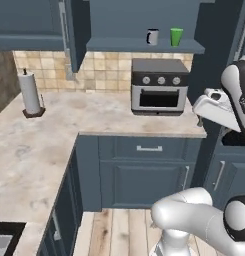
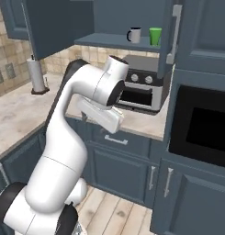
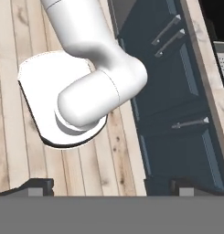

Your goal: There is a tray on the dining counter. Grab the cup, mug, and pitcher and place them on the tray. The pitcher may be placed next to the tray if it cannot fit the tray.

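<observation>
The white mug [image 1: 152,36] [image 2: 134,35] and the bright green cup [image 1: 176,36] [image 2: 155,36] stand side by side on an open cabinet shelf [image 1: 144,46] above the toaster oven, the cup to the right. My gripper [image 3: 113,186] is open and empty. It hangs well below that shelf and looks down at the wooden floor and the lower cabinet fronts. The white hand [image 1: 214,106] [image 2: 102,114] sits at worktop height in front of the cabinets. The tray, the dining counter and the pitcher are out of view.
A grey toaster oven [image 1: 159,86] stands on the marbled worktop [image 1: 69,130] below the shelf. A paper towel roll [image 1: 30,93] is at the back left. Open cabinet doors [image 1: 74,30] [image 2: 171,32] flank the shelf. A black built-in oven [image 2: 201,128] is on the right.
</observation>
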{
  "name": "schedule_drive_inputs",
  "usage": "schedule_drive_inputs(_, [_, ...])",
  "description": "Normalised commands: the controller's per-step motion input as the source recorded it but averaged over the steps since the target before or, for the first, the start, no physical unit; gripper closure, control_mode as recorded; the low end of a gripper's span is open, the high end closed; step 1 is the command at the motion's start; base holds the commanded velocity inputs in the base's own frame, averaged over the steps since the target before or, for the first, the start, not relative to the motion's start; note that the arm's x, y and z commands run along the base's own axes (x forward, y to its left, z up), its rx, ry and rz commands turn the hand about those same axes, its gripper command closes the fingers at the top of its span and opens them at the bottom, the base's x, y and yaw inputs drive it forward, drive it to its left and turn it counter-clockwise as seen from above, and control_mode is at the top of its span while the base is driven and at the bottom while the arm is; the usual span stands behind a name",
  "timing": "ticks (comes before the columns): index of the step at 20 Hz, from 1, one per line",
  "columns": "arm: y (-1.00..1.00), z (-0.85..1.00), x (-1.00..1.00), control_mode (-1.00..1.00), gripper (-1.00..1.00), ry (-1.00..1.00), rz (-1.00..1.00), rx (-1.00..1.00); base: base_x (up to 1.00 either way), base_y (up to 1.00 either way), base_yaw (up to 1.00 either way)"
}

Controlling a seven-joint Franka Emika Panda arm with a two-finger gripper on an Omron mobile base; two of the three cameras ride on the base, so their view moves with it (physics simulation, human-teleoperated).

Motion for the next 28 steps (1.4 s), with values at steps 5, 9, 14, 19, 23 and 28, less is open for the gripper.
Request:
schedule_drive_inputs(5, [0.00,0.00,0.00,1.00,-1.00,0.00,0.00,0.00,0.62,0.29,-0.30])
schedule_drive_inputs(9, [0.00,0.00,0.00,1.00,-1.00,0.00,0.00,0.00,0.46,0.40,-0.28])
schedule_drive_inputs(14, [0.00,0.00,0.00,1.00,-1.00,0.00,0.00,0.00,0.51,0.40,-0.28])
schedule_drive_inputs(19, [0.00,0.00,0.00,1.00,-1.00,0.00,0.00,0.00,0.63,0.30,-0.28])
schedule_drive_inputs(23, [0.00,0.00,0.00,1.00,-1.00,0.00,0.00,0.00,0.59,0.13,-0.26])
schedule_drive_inputs(28, [0.00,0.00,0.00,1.00,-1.00,0.00,0.00,0.00,0.38,0.29,-0.22])
